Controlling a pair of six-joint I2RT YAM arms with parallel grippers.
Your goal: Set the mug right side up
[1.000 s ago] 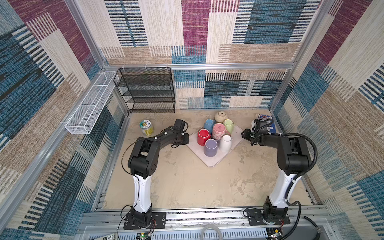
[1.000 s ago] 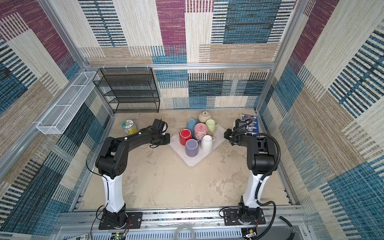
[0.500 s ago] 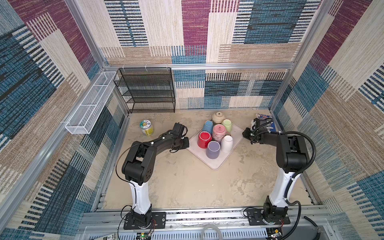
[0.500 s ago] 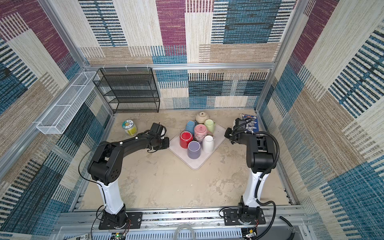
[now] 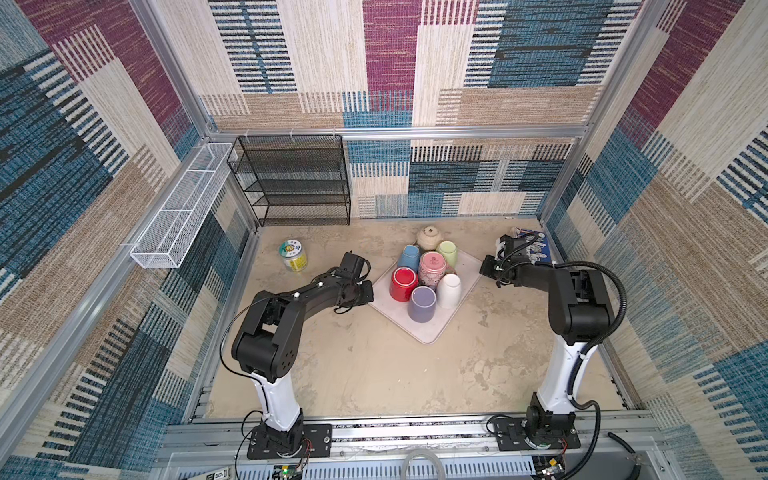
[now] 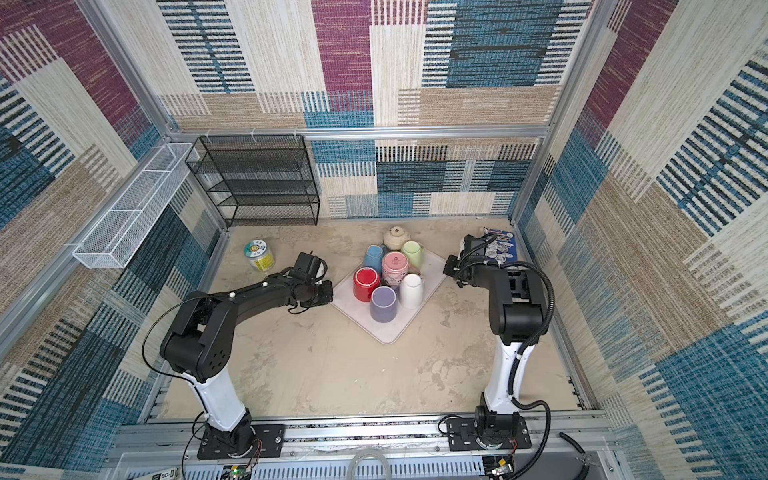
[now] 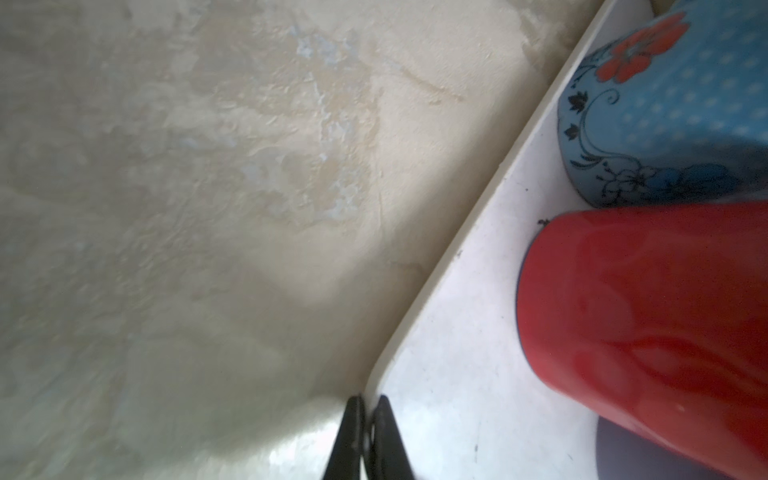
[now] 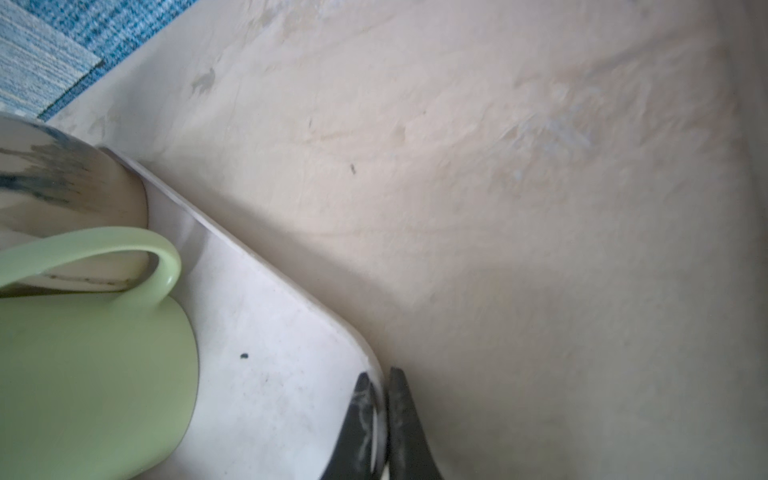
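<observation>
Gripping opposite corners of a white square plastic tray (image 5: 428,332), both arms reach low over the mottled beige tabletop (image 5: 374,374). The left gripper (image 5: 365,293) sits at the tray's left corner. In the left wrist view its two dark fingers (image 7: 353,436) stand almost together, with the tray's raised rim pinched between them. The right gripper (image 5: 487,268) is at the right corner, and the right wrist view shows the same grip: dark fingers (image 8: 361,415) nearly meeting, with the rim caught between.

Six mugs crowd together around the middle of the tray, all apparently standing mouth down. A glossy red mug (image 5: 403,282) is nearest the left gripper, with a blue dotted mug with a red flower (image 5: 408,255) behind it. A pink patterned mug (image 5: 432,268) stands in the middle, and a pale green mug (image 5: 448,253) is toward the right corner, its handle plain in the right wrist view. A white mug (image 5: 449,289) and a lavender mug (image 5: 422,303) stand nearest the front. I cannot tell which one is the mug to be turned. Both grippers are apart from the mugs.

A round cream pot (image 5: 428,237) stands at the tray's far corner.
</observation>
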